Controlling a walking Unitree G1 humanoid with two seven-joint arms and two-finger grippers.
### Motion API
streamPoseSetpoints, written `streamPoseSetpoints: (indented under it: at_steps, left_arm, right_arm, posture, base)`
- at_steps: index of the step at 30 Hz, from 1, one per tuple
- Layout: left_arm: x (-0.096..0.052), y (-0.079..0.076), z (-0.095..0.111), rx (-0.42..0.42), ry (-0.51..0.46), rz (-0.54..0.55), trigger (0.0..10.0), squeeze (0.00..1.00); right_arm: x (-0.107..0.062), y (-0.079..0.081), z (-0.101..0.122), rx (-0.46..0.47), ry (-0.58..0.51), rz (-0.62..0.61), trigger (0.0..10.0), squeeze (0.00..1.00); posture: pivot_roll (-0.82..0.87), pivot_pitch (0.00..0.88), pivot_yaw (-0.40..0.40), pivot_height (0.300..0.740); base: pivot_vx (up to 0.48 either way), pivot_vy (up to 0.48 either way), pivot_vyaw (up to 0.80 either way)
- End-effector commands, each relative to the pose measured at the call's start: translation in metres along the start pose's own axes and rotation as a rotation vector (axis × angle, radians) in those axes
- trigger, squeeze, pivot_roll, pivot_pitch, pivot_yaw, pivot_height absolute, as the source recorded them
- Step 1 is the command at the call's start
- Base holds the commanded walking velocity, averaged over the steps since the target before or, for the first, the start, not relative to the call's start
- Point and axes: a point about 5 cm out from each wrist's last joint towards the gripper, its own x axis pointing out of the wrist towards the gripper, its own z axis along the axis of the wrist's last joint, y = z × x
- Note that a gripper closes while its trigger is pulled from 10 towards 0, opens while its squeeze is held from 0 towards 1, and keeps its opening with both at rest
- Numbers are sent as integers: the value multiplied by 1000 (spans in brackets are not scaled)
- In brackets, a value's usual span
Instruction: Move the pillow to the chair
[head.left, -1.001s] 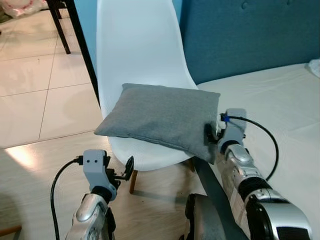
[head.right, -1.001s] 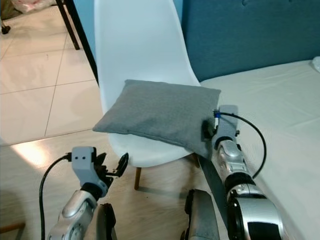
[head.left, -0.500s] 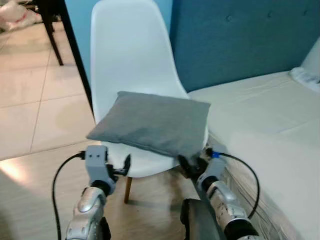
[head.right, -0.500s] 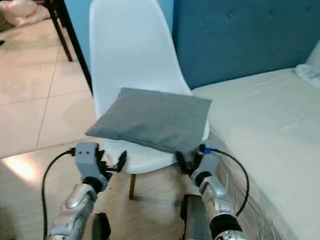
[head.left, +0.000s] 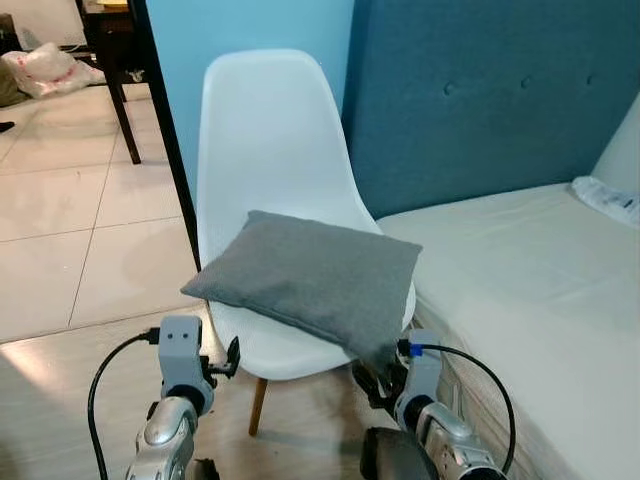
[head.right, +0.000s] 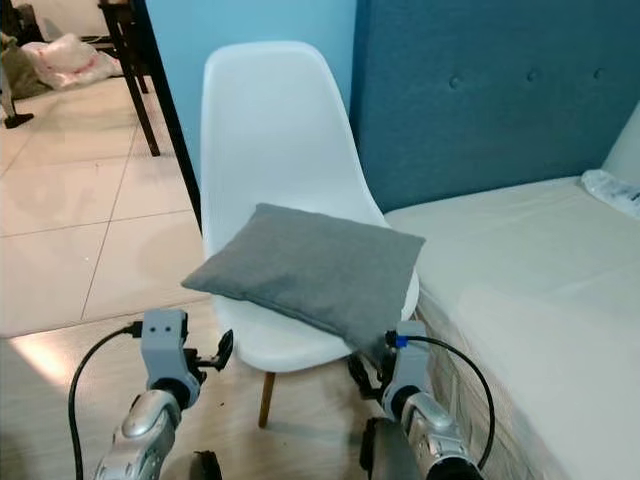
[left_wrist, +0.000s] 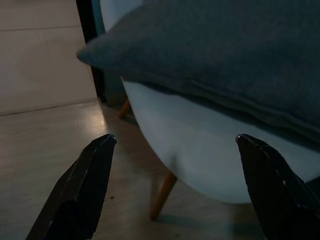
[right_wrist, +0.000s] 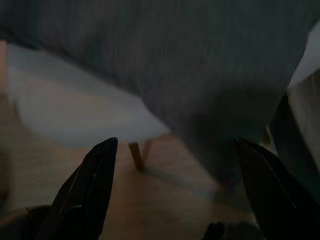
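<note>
On the left, the left gripper (head.left: 232, 357) hangs low in front of the chair's (head.left: 268, 150) seat edge, fingers spread wide with nothing between them; the left wrist view looks out between those two black fingers (left_wrist: 80, 195) at the front edge of the white seat and a wooden leg (left_wrist: 162, 196). Moving to the middle, one grey pillow (head.left: 312, 278) lies flat on the one white chair, its near right corner drooping over the front of the seat. Just below that corner sits the right gripper (head.right: 362, 372), also gaping wide, gripping nothing, its fingertips close under the pillow but I can't tell if they touch. The right wrist view, dim and soft, shows grey fabric (right_wrist: 200, 75) overhead between two spread fingers (right_wrist: 85, 195). Two grippers, both empty. Further right, one white bed (head.left: 530, 290) runs along a blue padded headboard (head.left: 480, 90); a dark table leg (head.left: 165, 130) stands behind the chair on the tiled floor (head.left: 60, 230).
</note>
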Motion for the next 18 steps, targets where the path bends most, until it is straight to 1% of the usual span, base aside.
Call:
streamPoseSetpoints:
  at_steps: [1, 5, 8, 10, 11, 12, 13, 14, 15, 17, 18]
  left_arm:
    - [-2, -1, -6, -2, 13, 5, 10000, 0]
    - [-3, -2, -11, 0, 24, 6, 10000, 0]
    - [-5, 0, -20, 6, 54, 15, 10000, 0]
    - [-9, 3, -33, 13, 108, 30, 10000, 0]
    - [-9, 3, -33, 13, 108, 30, 10000, 0]
    - [-11, 4, -38, 18, 126, 34, 10000, 0]
    - [-16, 5, -49, 36, 173, 38, 10000, 0]
    - [-16, 5, -49, 36, 173, 38, 10000, 0]
    - [-20, 6, -58, 49, 217, 38, 10000, 0]
    - [-20, 6, -58, 49, 217, 38, 10000, 0]
    - [-34, 10, -82, 74, 335, 53, 10000, 0]
  right_arm:
    - [0, -2, 4, -17, -14, -1, 10000, 0]
    - [-3, -8, -3, -34, 25, -28, 10000, 0]
    - [-8, -14, -15, -46, 81, -67, 10000, 0]
    - [-16, -19, -29, -35, 140, -106, 10000, 0]
    - [-16, -19, -29, -35, 140, -106, 10000, 0]
    - [-18, -21, -34, -31, 162, -119, 10000, 0]
    - [-24, -24, -45, -40, 209, -149, 10000, 0]
    - [-24, -24, -45, -40, 209, -149, 10000, 0]
    - [-28, -26, -53, -42, 247, -166, 10000, 0]
    - [-28, -26, -53, -42, 247, -166, 10000, 0]
    - [-40, -26, -75, -38, 342, -204, 10000, 0]
  posture:
    - [49, 0, -75, 622]
    - [48, 0, -78, 637]
    - [42, 0, -75, 652]
    - [40, 0, -72, 662]
    - [40, 0, -72, 662]
    - [40, 0, -72, 667]
    - [36, 0, -67, 677]
    - [36, 0, -67, 677]
    - [33, 0, -63, 682]
    - [33, 0, -63, 682]
    - [32, 0, -58, 692]
  base:
    - [0, 0, 0]
    - [0, 0, 0]
    - [0, 0, 0]
    - [0, 0, 0]
    - [0, 0, 0]
    - [0, 0, 0]
    - [0, 0, 0]
    - [0, 0, 0]
    - [0, 0, 0]
    - [0, 0, 0]
    - [0, 0, 0]
